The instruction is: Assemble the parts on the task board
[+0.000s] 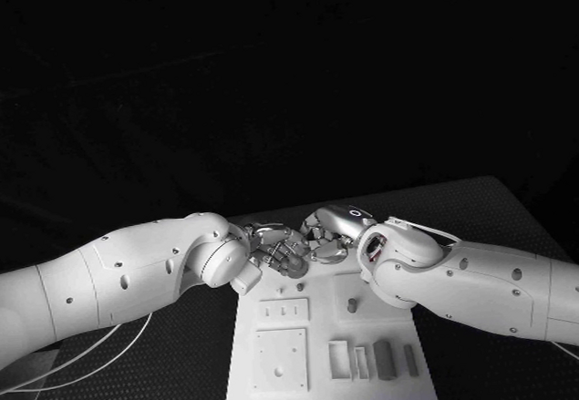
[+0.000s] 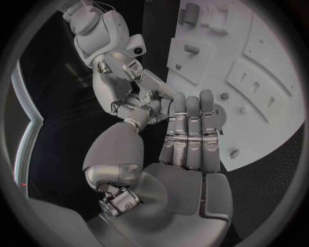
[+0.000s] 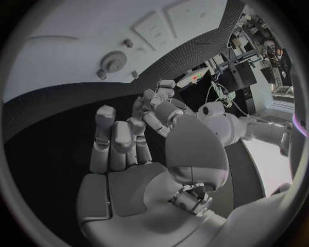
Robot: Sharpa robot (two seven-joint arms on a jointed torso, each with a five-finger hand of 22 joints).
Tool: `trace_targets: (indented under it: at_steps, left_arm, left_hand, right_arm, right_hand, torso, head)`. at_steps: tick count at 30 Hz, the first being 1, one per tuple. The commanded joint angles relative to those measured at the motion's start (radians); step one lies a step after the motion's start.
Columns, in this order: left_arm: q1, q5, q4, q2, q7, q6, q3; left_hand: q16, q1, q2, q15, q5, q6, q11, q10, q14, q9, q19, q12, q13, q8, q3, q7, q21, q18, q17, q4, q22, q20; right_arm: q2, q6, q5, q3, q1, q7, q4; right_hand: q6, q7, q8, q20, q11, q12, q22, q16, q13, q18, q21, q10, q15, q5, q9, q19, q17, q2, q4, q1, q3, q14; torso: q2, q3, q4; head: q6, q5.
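Here, in the head view, the two hands meet at the far end of the task board (image 1: 329, 362), just below the middle of the frame. The left hand (image 1: 277, 251) comes in from the left edge on its white arm and the right hand (image 1: 329, 237) from the right; their silver fingers crowd together so closely that I cannot tell from this view what, if anything, sits between them.

The left wrist view shows the left hand (image 2: 187, 154) with its fingers laid straight and side by side, their tips over the edge of the white board (image 2: 257, 77), while the right hand (image 2: 132, 98) reaches in from the upper left of that picture and its fingers touch the left thumb. Whether a small part is pinched there I cannot tell.

In the right wrist view the right hand (image 3: 129, 154) has its fingers raised and loosely curled, with the left hand's fingers (image 3: 157, 98) against them.

On the board, in the lower middle of the head view, lie a square plate (image 1: 281, 359), a smaller slotted plate (image 1: 284, 311) and several upright rectangular parts (image 1: 365, 360). A small gear (image 3: 112, 63) lies on the board in the upper left of the right wrist view.
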Motion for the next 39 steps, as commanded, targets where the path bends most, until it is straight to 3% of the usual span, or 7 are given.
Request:
trace_targets:
  at_steps: [1, 10, 25, 27, 31, 34, 39]
  left_arm:
    - [0.004, -0.008, 0.003, 0.0, 0.013, 0.007, 0.004]
    - [0.001, -0.013, -0.002, 0.006, 0.014, 0.006, 0.004]
    - [-0.002, -0.021, -0.008, 0.002, 0.028, -0.022, 0.004]
    - [-0.002, -0.022, -0.009, -0.001, 0.028, -0.021, 0.004]
    - [-0.002, -0.023, -0.009, -0.005, 0.025, -0.014, 0.004]
    - [-0.002, -0.025, -0.008, -0.007, 0.024, -0.006, 0.004]
    - [-0.002, -0.029, -0.007, -0.008, 0.022, 0.0, 0.003]
  left_hand:
    - [-0.001, 0.032, 0.017, 0.0, -0.001, -0.003, -0.003, -0.007, -0.009, 0.004, -0.002, 0.003, 0.003, -0.003, 0.011, -0.007, -0.007, 0.011, 0.001, -0.018, 0.004, -0.001]
    - [0.003, 0.081, 0.052, 0.0, -0.004, 0.004, -0.005, -0.002, -0.003, 0.014, 0.004, 0.01, 0.005, 0.002, 0.028, -0.01, -0.01, 0.011, 0.001, -0.042, 0.011, -0.001]
    - [0.014, 0.091, 0.074, -0.005, 0.002, 0.019, -0.012, 0.014, 0.01, 0.031, 0.018, 0.021, 0.009, 0.014, 0.022, -0.017, -0.007, 0.011, 0.006, -0.043, 0.023, -0.005]
    - [0.015, 0.091, 0.074, -0.006, 0.005, 0.019, -0.013, 0.015, 0.011, 0.033, 0.019, 0.023, 0.01, 0.015, 0.022, -0.018, -0.007, 0.012, 0.007, -0.043, 0.024, -0.006]
    - [0.017, 0.092, 0.074, -0.007, 0.007, 0.02, -0.014, 0.016, 0.013, 0.036, 0.021, 0.024, 0.011, 0.016, 0.021, -0.019, -0.006, 0.012, 0.008, -0.044, 0.026, -0.007]
    - [0.018, 0.092, 0.074, -0.008, 0.008, 0.021, -0.015, 0.017, 0.013, 0.037, 0.022, 0.025, 0.011, 0.017, 0.02, -0.019, -0.006, 0.012, 0.009, -0.045, 0.027, -0.007]
    - [0.019, 0.093, 0.075, -0.008, 0.009, 0.021, -0.015, 0.018, 0.014, 0.039, 0.022, 0.026, 0.012, 0.017, 0.02, -0.02, -0.006, 0.012, 0.009, -0.045, 0.028, -0.008]
  right_arm:
    - [-0.002, 0.024, -0.006, -0.003, -0.004, -0.013, -0.001]
    - [0.0, 0.024, -0.006, -0.003, -0.005, -0.015, 0.002]
    - [-0.002, 0.034, 0.032, -0.003, -0.008, -0.002, -0.007]
    - [-0.005, 0.023, 0.046, -0.003, -0.01, 0.003, -0.007]
    - [-0.011, -0.01, 0.062, -0.003, -0.013, 0.014, -0.015]
    - [-0.016, -0.028, 0.067, -0.003, -0.014, 0.02, -0.02]
    - [-0.021, -0.024, 0.067, -0.003, -0.015, 0.031, -0.017]
  right_hand:
    - [0.102, 0.036, 0.006, -0.008, 0.001, -0.004, 0.005, 0.0, -0.001, 0.014, 0.003, 0.006, -0.005, 0.007, 0.015, 0.001, -0.002, 0.006, 0.003, -0.002, 0.005, 0.002]
    - [0.103, 0.036, 0.006, -0.009, 0.001, -0.005, 0.004, 0.0, -0.001, 0.014, 0.003, 0.006, -0.005, 0.007, 0.016, 0.001, -0.002, 0.006, 0.003, -0.002, 0.005, 0.002]
    - [0.095, 0.034, -0.001, -0.007, 0.0, -0.01, 0.004, -0.002, -0.003, 0.014, 0.001, 0.003, -0.005, 0.007, 0.014, 0.0, -0.003, -0.003, 0.003, -0.005, 0.005, 0.001]
    - [0.067, 0.043, -0.021, -0.005, 0.008, -0.021, 0.004, -0.006, -0.008, 0.014, -0.001, -0.006, -0.002, 0.006, 0.007, -0.005, -0.004, -0.018, 0.006, -0.012, 0.0, -0.003]
    - [-0.02, 0.072, -0.071, 0.002, 0.036, -0.04, 0.002, -0.016, -0.014, 0.014, -0.011, -0.032, 0.024, 0.008, -0.012, -0.019, -0.005, -0.066, 0.012, -0.037, -0.018, -0.019]
    - [-0.074, 0.098, -0.102, 0.007, 0.06, -0.046, 0.0, -0.019, -0.016, 0.014, -0.017, -0.047, 0.047, 0.006, -0.022, -0.026, -0.004, -0.078, 0.016, -0.038, -0.028, -0.03]
    - [-0.087, 0.106, -0.11, 0.01, 0.068, -0.045, 0.0, -0.018, -0.016, 0.014, -0.019, -0.052, 0.055, 0.006, -0.024, -0.027, -0.002, -0.083, 0.022, -0.037, -0.032, -0.033]
  torso:
    - [0.0, 0.0003, 0.0001]
    - [0.0, 0.0001, 0.0001]
    - [0.0, 0.0001, 0.0002]
    - [0.0, 0.0001, 0.0002]
    - [0.0, 0.0009, -0.0009]
    - [0.0, 0.0012, -0.0021]
    - [0.0, 0.001, -0.0014]
  head:
    - [-0.001, 0.001]
    - [-0.002, 0.002]
    - [-0.004, 0.001]
    - [-0.004, 0.001]
    - [-0.006, 0.004]
    - [-0.005, 0.003]
    - [-0.005, 0.004]
